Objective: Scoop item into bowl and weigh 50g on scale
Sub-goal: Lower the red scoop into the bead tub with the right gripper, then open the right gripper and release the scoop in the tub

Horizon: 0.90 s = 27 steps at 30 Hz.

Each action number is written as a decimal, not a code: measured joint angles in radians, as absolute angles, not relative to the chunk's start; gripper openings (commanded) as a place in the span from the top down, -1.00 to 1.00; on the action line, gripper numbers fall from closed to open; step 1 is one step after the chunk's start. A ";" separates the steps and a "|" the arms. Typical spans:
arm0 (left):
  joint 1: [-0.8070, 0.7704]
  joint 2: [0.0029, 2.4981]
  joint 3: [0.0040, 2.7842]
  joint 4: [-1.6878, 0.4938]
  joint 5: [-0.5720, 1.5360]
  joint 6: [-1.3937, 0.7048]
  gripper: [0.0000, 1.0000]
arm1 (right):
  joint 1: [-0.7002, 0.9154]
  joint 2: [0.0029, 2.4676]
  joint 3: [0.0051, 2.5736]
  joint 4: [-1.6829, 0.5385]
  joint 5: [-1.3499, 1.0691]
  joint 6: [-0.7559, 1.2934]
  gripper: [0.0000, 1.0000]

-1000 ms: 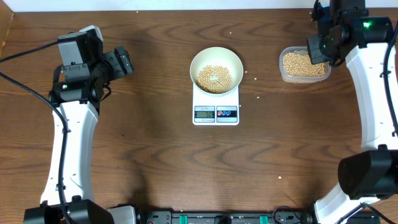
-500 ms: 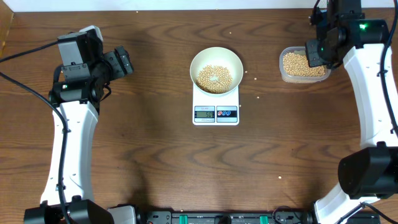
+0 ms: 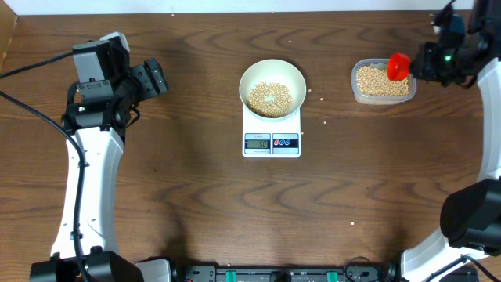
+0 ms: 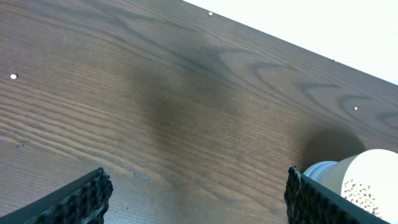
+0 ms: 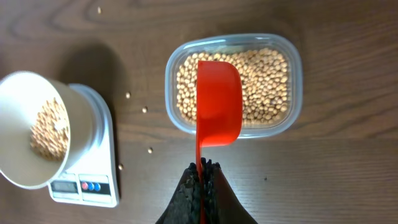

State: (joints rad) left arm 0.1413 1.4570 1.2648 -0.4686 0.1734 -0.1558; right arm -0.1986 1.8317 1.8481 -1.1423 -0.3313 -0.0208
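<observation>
The white bowl (image 3: 272, 86) holds pale-tan beans (image 3: 270, 97) and stands on the white scale (image 3: 272, 138); both also show in the right wrist view, the bowl (image 5: 25, 124) on the scale (image 5: 93, 168). My right gripper (image 5: 201, 169) is shut on the handle of a red scoop (image 5: 219, 102), whose empty cup hovers over the clear tub (image 5: 292, 74) of beans (image 5: 264, 81). In the overhead view the scoop (image 3: 398, 66) is over the tub (image 3: 382, 81). My left gripper (image 4: 196, 193) is open and empty, over bare table left of the bowl (image 4: 367, 177).
A few stray beans (image 5: 144, 110) lie on the wooden table between the scale and the tub. The table's far edge (image 4: 298, 37) runs behind the bowl. The left arm (image 3: 94, 86) stands at the far left.
My right arm has swung out to the right and tilted, so the red scoop now shows above the tub. The left arm, bowl and scale have not moved.
</observation>
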 measured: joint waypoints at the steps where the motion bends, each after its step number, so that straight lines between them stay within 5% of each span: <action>1: 0.141 1.457 1.265 -0.469 0.173 -0.156 -0.82 | -0.210 1.832 1.848 -1.134 -0.340 -0.006 0.98; 22: 0.141 1.457 1.265 -0.469 0.173 -0.156 -0.81 | -0.265 1.928 1.814 -1.091 -0.344 0.468 0.97; 27: 0.141 1.457 1.265 -0.468 0.173 -0.156 -0.81 | -0.265 1.928 1.806 -1.092 -0.345 0.486 0.72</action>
State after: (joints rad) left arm 0.1413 1.4570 1.2648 -0.4683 0.1734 -0.1558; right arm -0.2653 1.9282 1.8061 -1.0920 -0.3447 0.4862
